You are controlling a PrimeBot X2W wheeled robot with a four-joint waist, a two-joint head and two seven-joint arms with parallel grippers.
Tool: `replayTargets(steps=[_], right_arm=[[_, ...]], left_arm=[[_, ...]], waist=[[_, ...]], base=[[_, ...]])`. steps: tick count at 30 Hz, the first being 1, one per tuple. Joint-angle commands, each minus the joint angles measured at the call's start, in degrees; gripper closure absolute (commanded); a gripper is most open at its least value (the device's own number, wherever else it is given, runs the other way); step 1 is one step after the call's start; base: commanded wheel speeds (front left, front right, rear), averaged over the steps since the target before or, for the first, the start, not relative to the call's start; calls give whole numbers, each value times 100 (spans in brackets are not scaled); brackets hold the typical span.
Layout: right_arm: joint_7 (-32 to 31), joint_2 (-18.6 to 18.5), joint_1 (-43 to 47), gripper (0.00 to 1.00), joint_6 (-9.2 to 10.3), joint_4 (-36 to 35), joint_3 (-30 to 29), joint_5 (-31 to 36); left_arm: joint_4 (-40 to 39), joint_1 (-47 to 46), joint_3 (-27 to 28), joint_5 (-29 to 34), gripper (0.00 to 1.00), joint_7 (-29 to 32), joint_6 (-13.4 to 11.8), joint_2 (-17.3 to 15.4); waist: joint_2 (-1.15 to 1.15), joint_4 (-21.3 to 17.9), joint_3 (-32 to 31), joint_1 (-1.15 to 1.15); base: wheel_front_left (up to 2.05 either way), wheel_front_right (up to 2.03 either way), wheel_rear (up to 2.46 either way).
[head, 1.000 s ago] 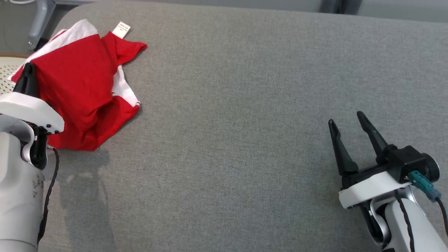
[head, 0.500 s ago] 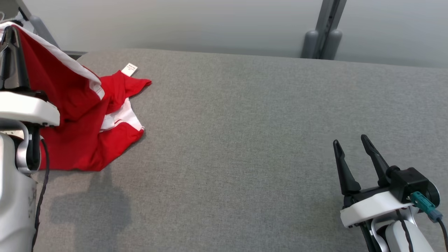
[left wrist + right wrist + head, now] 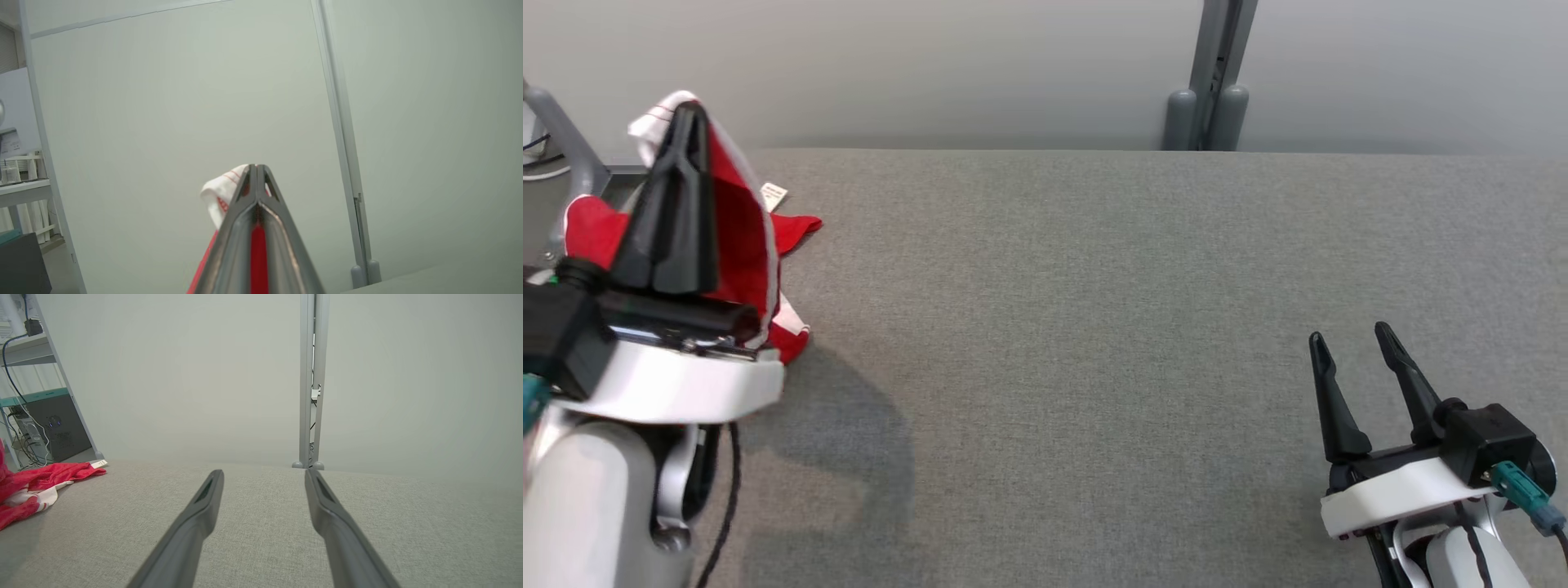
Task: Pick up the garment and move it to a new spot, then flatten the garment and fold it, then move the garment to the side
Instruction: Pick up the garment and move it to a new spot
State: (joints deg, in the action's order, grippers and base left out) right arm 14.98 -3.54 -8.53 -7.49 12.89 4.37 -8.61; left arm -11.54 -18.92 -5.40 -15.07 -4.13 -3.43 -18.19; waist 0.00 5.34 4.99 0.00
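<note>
The garment [image 3: 742,237] is red with white bands and a white tag. My left gripper [image 3: 690,110] is shut on a white-edged fold of it and holds that fold up at the far left of the grey table [image 3: 1094,327], while the lower part still trails on the surface. In the left wrist view the shut left gripper [image 3: 256,166] pinches red and white garment [image 3: 222,192] cloth. The garment [image 3: 36,486] lies at the left in the right wrist view. My right gripper [image 3: 1352,341] stands open over the table's right front, also seen as right gripper [image 3: 263,473], nothing between its fingers.
A pale wall runs behind the table, with a grey post [image 3: 1213,73] at the back. A shelf frame [image 3: 61,379] with a dark box and cables stands off the table's left end.
My left gripper has risen with the garment's fold, lifting most of the cloth off the table. The head camera has tilted up. The right gripper has stayed open and moved a little.
</note>
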Motion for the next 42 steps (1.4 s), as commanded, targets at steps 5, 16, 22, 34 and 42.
replayTargets(steps=[5, 16, 22, 34, 42], right_arm=[[30, 2, -103, 0, -1, -73, 10, -21], [30, 37, -450, 0, -1, -234, 20, -168], [30, 54, -586, 0, -1, -257, 35, -331], [30, 55, -755, 0, -1, -237, 64, -634], [31, 52, -802, 0, -1, -170, 79, -629]], left_arm=[[-607, 210, -619, 85, 100, 139, 127, 262], [5, -534, -2176, 83, 100, 142, 701, 1127], [916, -935, -2594, 40, 100, 209, 779, 1324], [2883, -1148, -2922, -160, 100, 610, 951, 1289], [3207, -1237, -3098, -261, 91, 447, 1020, 1301]], waist=[[0, -386, 182, 0], [0, -1412, 995, 0], [0, -1882, 1426, 0], [0, -2027, 1846, 0], [0, -1889, 1736, 0]], base=[[0, 0, 0], [0, 0, 0], [0, 0, 0], [0, 0, 0], [0, 0, 0]])
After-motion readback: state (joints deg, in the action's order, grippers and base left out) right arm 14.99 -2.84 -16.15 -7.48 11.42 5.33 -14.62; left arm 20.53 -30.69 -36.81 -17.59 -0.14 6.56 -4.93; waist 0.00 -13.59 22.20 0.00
